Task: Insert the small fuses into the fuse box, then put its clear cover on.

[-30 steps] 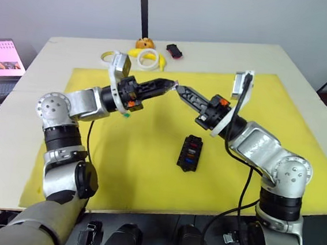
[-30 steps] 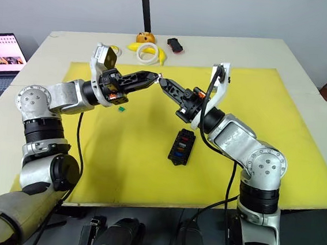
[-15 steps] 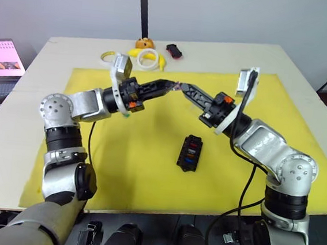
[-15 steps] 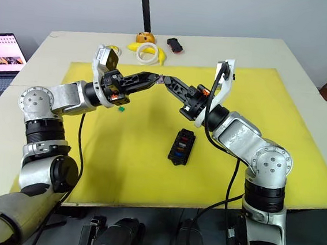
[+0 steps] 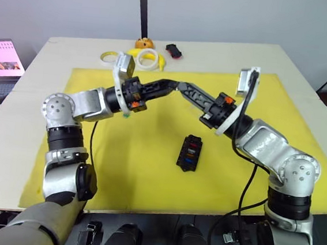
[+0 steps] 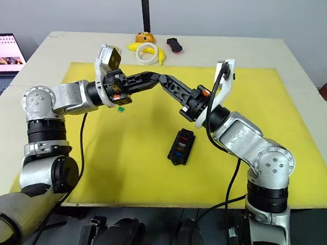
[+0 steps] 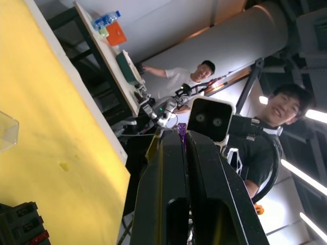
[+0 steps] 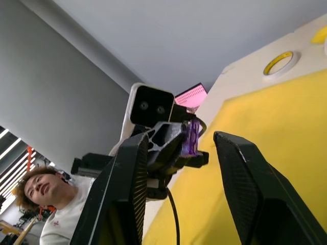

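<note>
My left gripper (image 5: 174,84) hovers over the far part of the yellow mat (image 5: 147,173), shut on a small purple fuse (image 7: 182,130) that sticks out past its tips. My right gripper (image 5: 182,87) meets it tip to tip and is open, its two fingers (image 8: 127,168) straddling the purple fuse (image 8: 192,139). The black fuse box (image 5: 189,151) lies on the mat below the right arm, with red and blue fuses in its slots. A green fuse (image 5: 127,116) lies on the mat under the left arm. In the left wrist view the clear cover (image 7: 5,130) lies on the mat.
A white tape ring (image 5: 148,58), a yellow tape ring (image 5: 108,56), an orange object (image 5: 144,42) and a small black-and-red object (image 5: 174,50) sit at the table's far edge. A black pole (image 5: 143,7) rises behind them. A laptop (image 5: 1,58) stands off the left side. People (image 7: 265,117) appear in the wrist views.
My right gripper has stayed in place and opened its fingers at the left gripper's tips. The left gripper has shifted slightly right, still holding the purple fuse.
</note>
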{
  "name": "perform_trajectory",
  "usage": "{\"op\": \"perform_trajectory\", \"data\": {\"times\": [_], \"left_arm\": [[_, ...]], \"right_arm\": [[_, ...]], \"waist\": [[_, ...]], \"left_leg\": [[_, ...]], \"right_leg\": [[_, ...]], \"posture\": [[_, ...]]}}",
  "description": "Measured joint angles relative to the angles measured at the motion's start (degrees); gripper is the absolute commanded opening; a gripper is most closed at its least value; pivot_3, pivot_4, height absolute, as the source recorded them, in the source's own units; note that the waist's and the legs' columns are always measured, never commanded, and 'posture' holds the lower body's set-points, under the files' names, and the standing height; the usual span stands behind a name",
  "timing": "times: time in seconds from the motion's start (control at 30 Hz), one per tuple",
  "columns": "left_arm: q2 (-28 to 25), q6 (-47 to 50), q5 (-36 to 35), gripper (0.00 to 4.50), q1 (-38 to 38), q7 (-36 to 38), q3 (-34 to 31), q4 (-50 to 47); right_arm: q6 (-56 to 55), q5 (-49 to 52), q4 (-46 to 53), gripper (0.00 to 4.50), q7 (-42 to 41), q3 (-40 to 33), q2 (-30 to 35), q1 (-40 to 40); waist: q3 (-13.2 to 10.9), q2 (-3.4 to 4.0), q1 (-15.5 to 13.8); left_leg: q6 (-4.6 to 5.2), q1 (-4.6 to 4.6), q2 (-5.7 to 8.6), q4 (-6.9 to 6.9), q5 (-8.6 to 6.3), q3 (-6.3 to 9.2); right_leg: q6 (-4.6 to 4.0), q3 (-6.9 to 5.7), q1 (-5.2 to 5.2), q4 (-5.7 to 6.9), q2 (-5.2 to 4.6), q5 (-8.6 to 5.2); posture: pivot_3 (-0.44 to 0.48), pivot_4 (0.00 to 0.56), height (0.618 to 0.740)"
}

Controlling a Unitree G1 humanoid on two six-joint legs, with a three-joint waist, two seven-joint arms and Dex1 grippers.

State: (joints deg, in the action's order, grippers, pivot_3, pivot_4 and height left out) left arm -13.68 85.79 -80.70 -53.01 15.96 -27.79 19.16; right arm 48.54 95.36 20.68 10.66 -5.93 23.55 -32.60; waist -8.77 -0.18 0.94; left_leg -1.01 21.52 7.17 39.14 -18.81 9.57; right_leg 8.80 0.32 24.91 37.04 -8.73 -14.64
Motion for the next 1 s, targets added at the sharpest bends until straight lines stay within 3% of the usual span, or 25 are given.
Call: {"op": "perform_trajectory", "data": {"times": [0.13, 0.2, 0.43, 0.6, 0.63, 0.73, 0.83, 0.93, 1.0], "left_arm": [[-0.33, -0.25, -0.03, 0.0, 0.01, 0.18, 0.12, 0.03], [-0.31, -0.35, -0.47, 0.0, 0.02, 0.82, 0.22, 0.01], [-0.23, -1.74, -0.68, 0.0, 0.66, 1.61, 1.5, -0.02], [-2.94, -2.25, 1.27, 1.84, 1.02, 4.86, 4.73, -0.53], [-5.18, -2.22, 2.47, 2.47, 1.44, 6.92, 6.46, -1.53], [-13.79, -4.12, 8.01, 3.73, 3.42, 17.5, 12.49, -6.98], [-20.12, -9.2, 14.19, 3.73, 5.28, 29.09, 20.0, -13.01], [-26.03, -19.22, 23.43, 4.41, 6.69, 43.27, 30.15, -17.86], [-27.6, -27.59, 30.12, 4.41, 7.62, 50.16, 35.67, -19.76]], "right_arm": [[-0.26, 0.0, 0.0, 1.03, -0.06, 0.07, -0.01, 0.0], [-0.53, -0.07, -0.12, 0.07, -0.04, -0.06, 0.03, 0.15], [-0.88, -0.01, -0.11, 0.07, -0.15, 0.0, 0.02, 0.53], [-0.73, 1.31, 0.57, 0.0, -0.27, 0.01, 1.18, 0.61], [-0.38, 2.4, 0.74, 0.0, -0.64, -0.03, 2.45, 0.58], [1.76, 5.26, 1.48, 0.0, -3.12, -1.41, 8.65, 0.36], [5.63, 6.2, 1.32, 0.0, -7.21, -1.96, 15.97, -0.25], [10.71, 3.88, 0.24, 0.0, -14.56, -1.95, 24.75, -1.44], [12.58, -1.77, 0.19, 0.0, -20.09, -1.28, 30.04, -2.45]], "waist": [[0.0, 0.0, -0.09], [0.0, 0.0, -0.06], [0.0, 0.0, -0.05], [0.0, 0.0, 0.02], [0.0, 0.0, 0.08], [-0.01, 0.02, 0.16], [-0.02, 0.03, -0.2], [-0.03, 0.06, -0.51], [-0.03, 0.05, -0.51]], "left_leg": [[0.0, 0.0, 0.01, 0.0, 0.0, 0.0], [0.0, 0.0, 0.01, 0.0, 0.0, 0.0], [0.0, 0.0, 0.01, 0.0, 0.0, 0.0], [0.0, 0.0, 0.01, 0.0, 0.0, 0.0], [0.0, 0.0, 0.01, -0.02, 0.0, -0.01], [0.0, 0.0, -0.01, -0.09, 0.0, -0.04], [0.0, -0.02, 0.0, -0.07, 0.0, -0.05], [0.01, -0.02, -0.01, -0.07, 0.0, -0.03], [0.03, -0.03, -0.02, -0.1, -0.02, -0.02]], "right_leg": [[0.0, 0.0, 0.0, 0.0, 0.0, 0.0], [0.0, 0.0, 0.0, -0.01, 0.0, 0.0], [0.0, 0.0, 0.0, -0.01, 0.0, 0.0], [0.0, 0.0, 0.01, -0.01, 0.01, 0.0], [0.0, 0.0, 0.02, -0.01, 0.01, 0.0], [-0.01, 0.01, 0.06, -0.02, 0.03, -0.01], [-0.01, 0.01, -0.03, -0.3, 0.02, -0.01], [-0.01, -0.05, -0.28, -0.73, 0.07, 0.0], [-0.01, -0.08, -0.34, -0.84, 0.08, 0.0]], "posture": [[0.0, 0.15, 0.74], [0.0, 0.15, 0.74], [0.0, 0.15, 0.74], [0.0, 0.15, 0.74], [0.0, 0.15, 0.74], [0.0, 0.15, 0.74], [0.0, 0.15, 0.74], [0.0, 0.15, 0.74], [0.0, 0.15, 0.74]]}}
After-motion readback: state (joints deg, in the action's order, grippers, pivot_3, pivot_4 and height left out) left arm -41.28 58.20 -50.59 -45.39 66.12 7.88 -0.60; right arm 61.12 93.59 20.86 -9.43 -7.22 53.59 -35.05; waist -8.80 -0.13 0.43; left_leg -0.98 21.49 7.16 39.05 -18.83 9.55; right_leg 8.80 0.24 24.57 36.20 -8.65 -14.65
